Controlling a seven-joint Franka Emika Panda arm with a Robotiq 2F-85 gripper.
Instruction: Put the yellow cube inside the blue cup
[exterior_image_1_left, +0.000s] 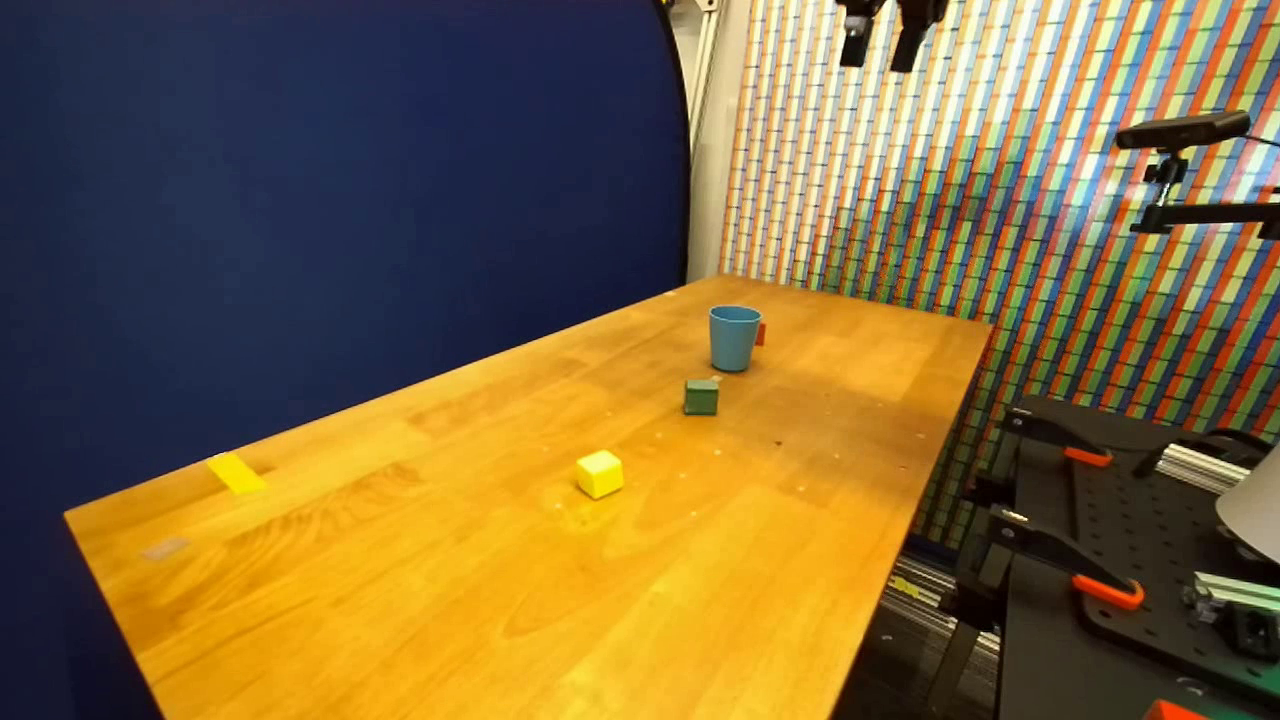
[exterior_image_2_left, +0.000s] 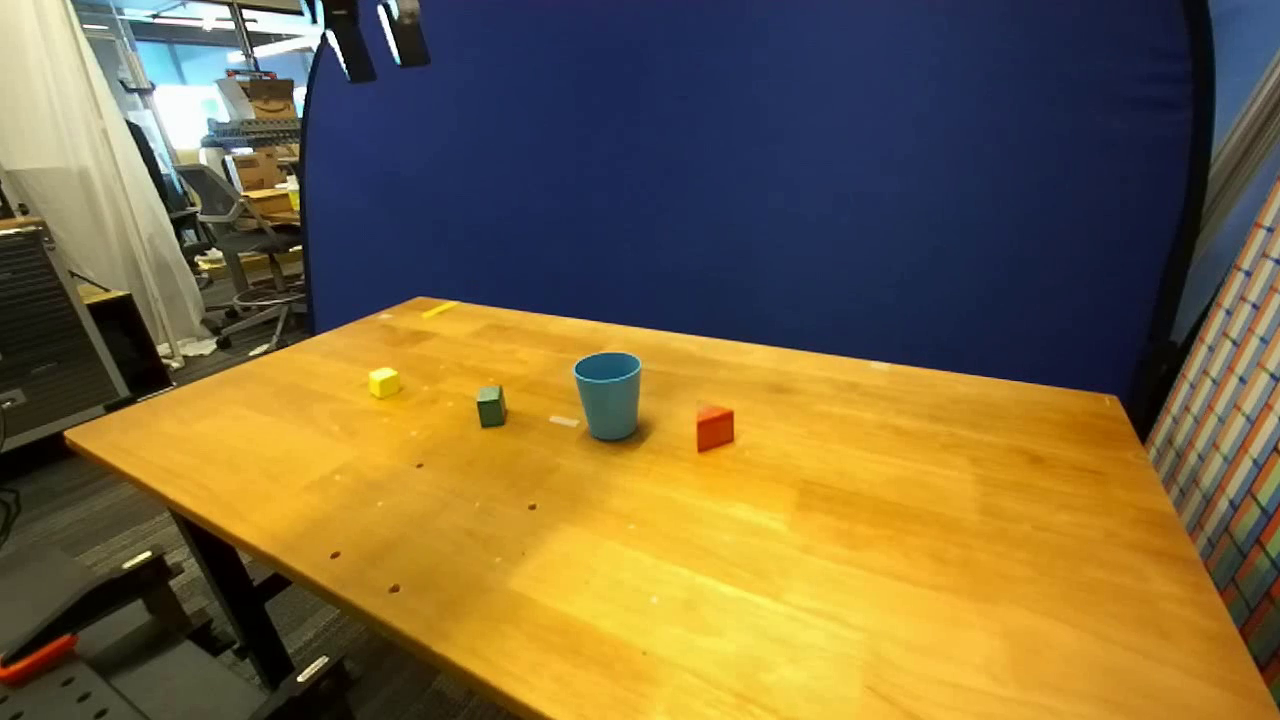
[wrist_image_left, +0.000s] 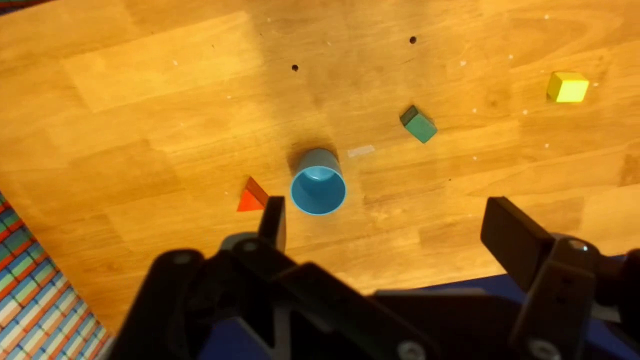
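A robot's gripper (exterior_image_1_left: 881, 55) hangs high over a wooden table (exterior_image_1_left: 480, 610) in front of me, its two dark fingers (wrist_image_left: 515, 240) spread wide apart, grip released. Below, the yellow cube (exterior_image_1_left: 600, 474) sits on the wood, outside the blue cup (exterior_image_2_left: 608, 405) and well apart from it. The cup stands upright, mouth to the ceiling — the wrist view looks down past its rim to the blue inside. Between cube and cup rests a small dark green block (exterior_image_2_left: 491, 407), touching neither. On the cup's other side stands a red wedge (exterior_image_2_left: 715, 430), near the cup but apart from it; in an exterior view only part of it peeks out from behind the cup. A yellow strip (exterior_image_1_left: 237, 473) lies at the table's edge, and a pale strip (wrist_image_left: 361, 151) lies just beside the cup, toward the green block. A dark blue screen (exterior_image_2_left: 750, 180) rises along one long side of the table, and a many-colored patterned wall (exterior_image_1_left: 900, 180) stands beyond one end. Past a white curtain (exterior_image_2_left: 90, 170), I can make out an office chair (exterior_image_2_left: 255, 242) and cardboard boxes (exterior_image_2_left: 270, 98) — while near the table a black camera (exterior_image_1_left: 1183, 130) sits on a bracket and orange-tipped clamps (exterior_image_1_left: 1065, 557) stand at the edge of a black bench (exterior_image_1_left: 1050, 645).
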